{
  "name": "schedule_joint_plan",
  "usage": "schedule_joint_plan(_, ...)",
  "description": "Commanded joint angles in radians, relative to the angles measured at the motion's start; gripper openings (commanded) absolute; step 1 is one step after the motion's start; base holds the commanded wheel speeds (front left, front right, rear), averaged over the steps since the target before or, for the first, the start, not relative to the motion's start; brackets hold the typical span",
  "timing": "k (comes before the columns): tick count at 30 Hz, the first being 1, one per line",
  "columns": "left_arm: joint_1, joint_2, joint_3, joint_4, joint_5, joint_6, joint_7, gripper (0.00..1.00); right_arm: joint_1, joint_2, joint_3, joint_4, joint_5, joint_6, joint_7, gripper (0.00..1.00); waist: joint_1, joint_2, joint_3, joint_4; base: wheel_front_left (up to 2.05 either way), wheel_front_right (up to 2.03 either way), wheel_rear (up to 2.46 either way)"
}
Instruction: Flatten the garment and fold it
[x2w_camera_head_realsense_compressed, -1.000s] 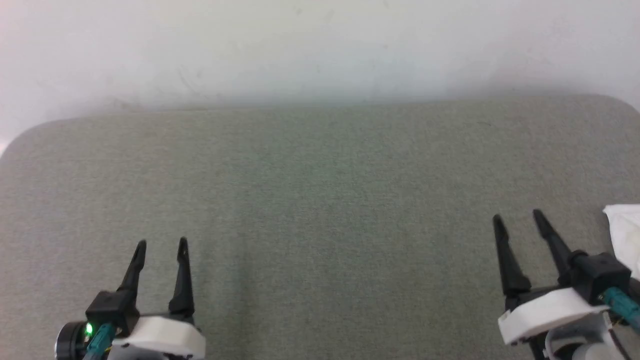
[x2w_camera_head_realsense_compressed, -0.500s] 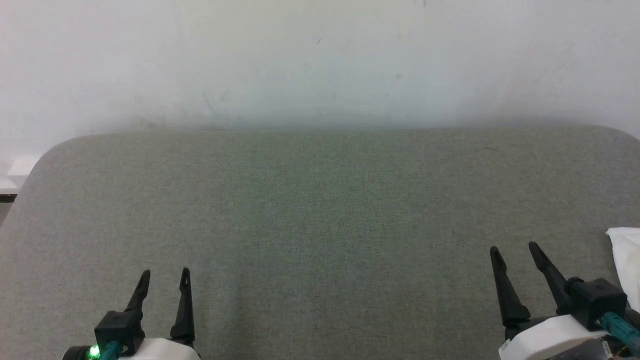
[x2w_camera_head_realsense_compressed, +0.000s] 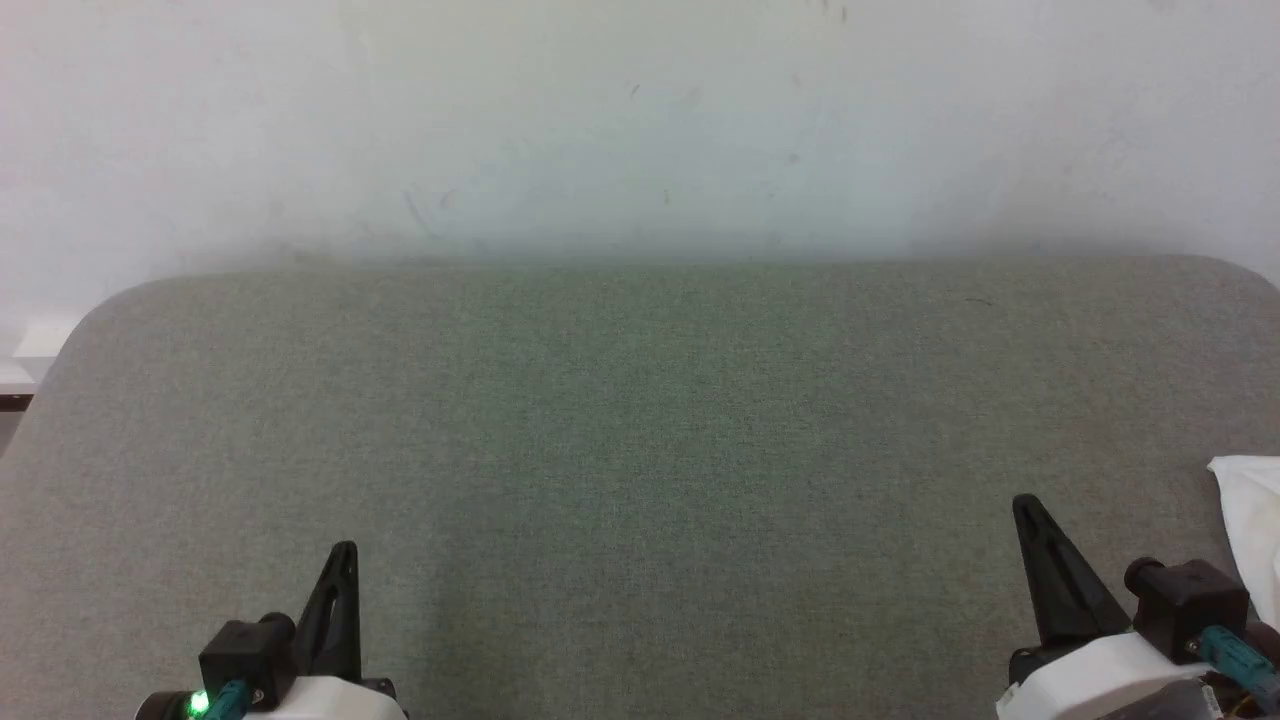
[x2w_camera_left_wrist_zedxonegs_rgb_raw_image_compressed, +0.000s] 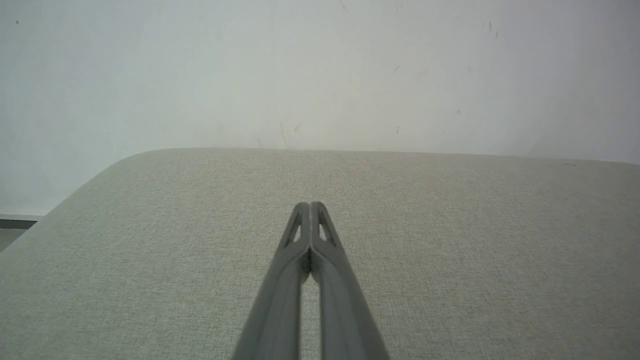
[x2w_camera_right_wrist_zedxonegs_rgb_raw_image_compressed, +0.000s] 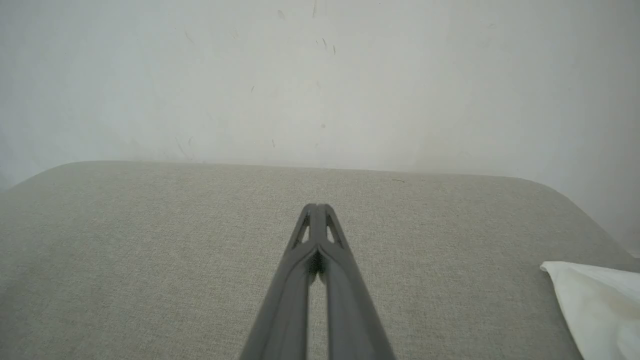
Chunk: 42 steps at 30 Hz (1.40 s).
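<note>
While the garment (x2w_camera_right_wrist_zedxonegs_rgb_raw_image_compressed: 595, 300) lies apart, left gripper (x2w_camera_left_wrist_zedxonegs_rgb_raw_image_compressed: 310, 206) and right gripper (x2w_camera_right_wrist_zedxonegs_rgb_raw_image_compressed: 317, 206) — tips together — hold nothing.

No text, label, brand, number or sign can be read anywhere.

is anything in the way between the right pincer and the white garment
Nothing visible. Just bare grey padded surface lies between the shut right pincer and the garment, which sits at the surface's right edge, partly out of frame.
</note>
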Motion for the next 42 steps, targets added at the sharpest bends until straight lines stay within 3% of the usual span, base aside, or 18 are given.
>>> schedule_joint_plan(1,-0.006,-0.005,0.003,-0.008,0.013,-0.003,0.007,0.0,-0.011,0.0,0.002,0.004,-0.007,0.0,0.002,0.0,0.0,0.0,0.0,-0.001,0.0,0.0,0.0)
schedule_joint_plan(42,-0.032,-0.052,0.025,-0.065,0.086,-0.017,0.089,0.0,-0.058,0.002,0.009,0.029,-0.044,-0.001,0.014,0.0,0.0,0.0,0.01,-0.012,0.0,0.0,0.0)
